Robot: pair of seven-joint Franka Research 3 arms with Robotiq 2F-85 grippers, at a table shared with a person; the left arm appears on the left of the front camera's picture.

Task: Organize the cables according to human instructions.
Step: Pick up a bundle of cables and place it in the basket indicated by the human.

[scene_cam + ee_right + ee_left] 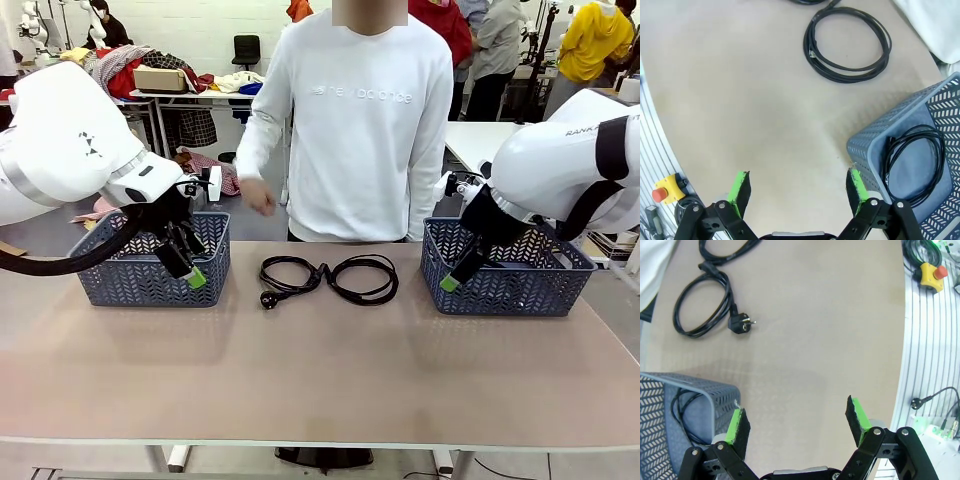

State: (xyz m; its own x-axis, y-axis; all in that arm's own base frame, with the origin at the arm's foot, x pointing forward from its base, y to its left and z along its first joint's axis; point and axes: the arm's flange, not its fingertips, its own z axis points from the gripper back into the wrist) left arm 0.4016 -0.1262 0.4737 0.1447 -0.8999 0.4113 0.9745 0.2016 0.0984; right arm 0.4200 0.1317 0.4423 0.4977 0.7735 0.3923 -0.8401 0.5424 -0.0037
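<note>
Two black cables lie coiled side by side at the table's middle: one with a chunky plug point(290, 277) point(702, 307) and one plain loop point(366, 278) point(847, 44). A third cable point(682, 410) rests inside the left grey basket point(150, 258), and another point(912, 160) inside the right grey basket point(510, 268). My left gripper point(188, 268) point(797, 422) hangs open in front of the left basket, holding nothing. Just in front of the right basket's near corner, my right gripper point(455, 278) point(799, 187) is open too, with bare table between its fingers.
A person in a white sweater stands at the far side, one hand point(262, 197) raised in a loose fist above the table edge. A yellow emergency-stop button point(931, 274) point(662, 192) sits on the ribbed metal strip past the table's near edge.
</note>
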